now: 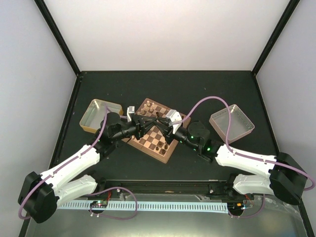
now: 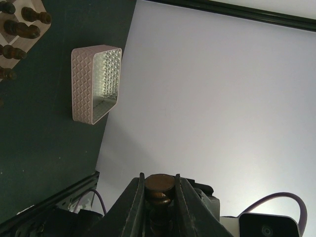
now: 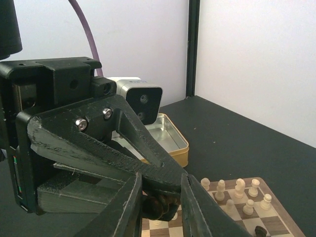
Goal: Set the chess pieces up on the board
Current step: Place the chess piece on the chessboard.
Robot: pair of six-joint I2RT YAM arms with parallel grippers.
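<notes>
Robot lab booth w/ white panels [image 1: 163,29], blk frame posts [image 1: 59,37], blk tabletop [image 1: 197,163].

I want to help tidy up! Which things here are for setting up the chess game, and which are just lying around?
For the job:
- the board
- the cream chess pieces
- the dark chess pieces
- one dark piece pinched in the jaws of the left gripper

Just lying about:
- the gold tin
- the pink tray
</notes>
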